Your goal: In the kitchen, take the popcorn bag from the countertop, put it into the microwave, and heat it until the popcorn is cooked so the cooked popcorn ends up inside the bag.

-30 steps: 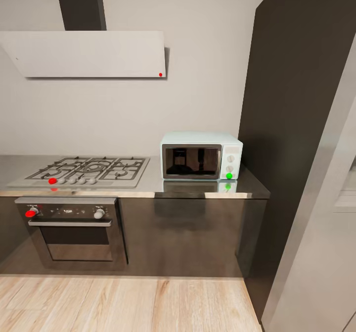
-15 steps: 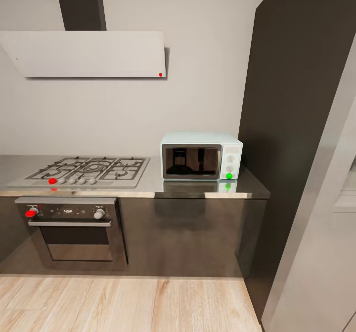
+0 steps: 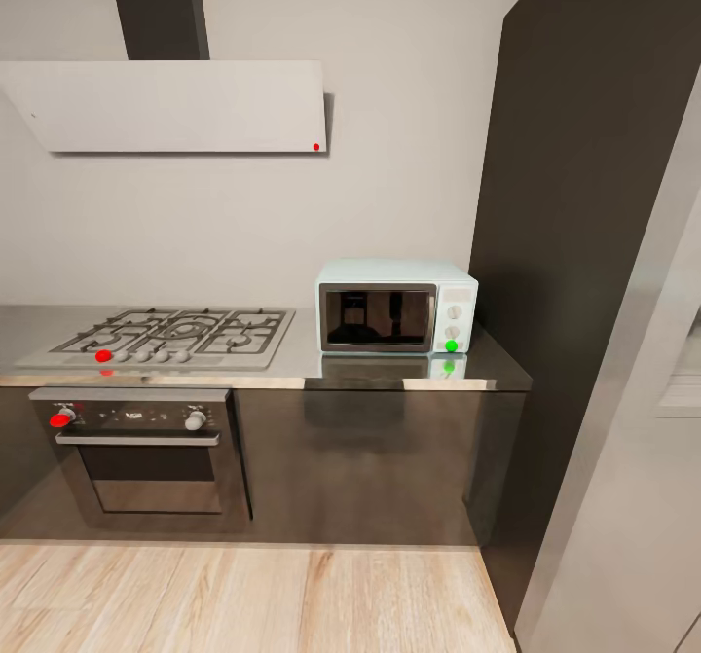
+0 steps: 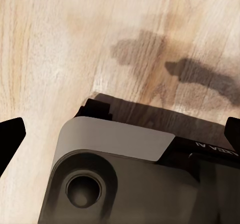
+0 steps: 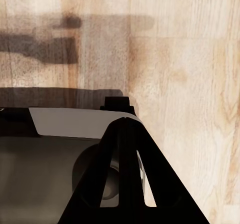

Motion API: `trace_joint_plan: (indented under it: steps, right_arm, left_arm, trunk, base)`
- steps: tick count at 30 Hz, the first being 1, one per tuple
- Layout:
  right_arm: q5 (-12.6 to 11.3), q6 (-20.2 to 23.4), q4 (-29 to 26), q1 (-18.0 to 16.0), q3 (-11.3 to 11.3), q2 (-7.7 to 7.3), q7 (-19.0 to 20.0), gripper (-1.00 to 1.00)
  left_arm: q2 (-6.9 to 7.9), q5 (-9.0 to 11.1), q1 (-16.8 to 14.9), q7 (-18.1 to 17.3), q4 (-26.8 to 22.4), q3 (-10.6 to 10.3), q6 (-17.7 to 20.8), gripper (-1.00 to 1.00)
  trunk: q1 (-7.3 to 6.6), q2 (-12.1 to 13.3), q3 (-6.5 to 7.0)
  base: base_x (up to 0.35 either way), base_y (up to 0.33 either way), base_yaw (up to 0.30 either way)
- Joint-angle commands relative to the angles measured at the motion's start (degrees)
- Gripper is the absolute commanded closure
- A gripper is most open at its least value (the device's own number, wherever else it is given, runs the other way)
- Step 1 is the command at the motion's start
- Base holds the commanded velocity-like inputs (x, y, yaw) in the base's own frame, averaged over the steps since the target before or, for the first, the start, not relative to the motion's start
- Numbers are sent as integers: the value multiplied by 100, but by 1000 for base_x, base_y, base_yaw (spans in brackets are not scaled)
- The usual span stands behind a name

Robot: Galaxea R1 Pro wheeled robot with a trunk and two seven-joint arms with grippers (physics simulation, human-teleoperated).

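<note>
**Q:** How is the scene lit for you in the head view?

**A:** I see soft, even light. The glossy countertop [image 3: 389, 369] mirrors the microwave [image 3: 396, 307] and its green indicator light [image 3: 451, 345]. The tall dark cabinet [image 3: 574, 244] is matte, its edge leaning with wide-angle distortion.

**Q:** And the wrist views?

**A:** I get a bright wood floor [image 4: 60, 44] with soft-edged arm shadows [image 4: 200, 76]. Near robot parts render dark and slightly blurred.

Black pincer fingers [image 4: 10, 134], grey rounded base housing [image 4: 115, 144] with white lettering
</note>
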Motion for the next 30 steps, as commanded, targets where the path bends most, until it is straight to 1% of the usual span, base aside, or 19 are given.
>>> trace_joint_plan:
  steps: [1,30]
  right_arm:
    - [46,-32,16,-7,-49,-3,7,100]
    - [46,-31,16,-7,-49,-3,7,100]
  left_arm:
    - [-2,38,-2,22,1,-48,-14,-100]
    - [-2,38,-2,22,1,-48,-14,-100]
  trunk:
    - [0,-3,-6]
    - [0,-3,-6]
  base:
    - [0,0,0]
    - [0,0,0]
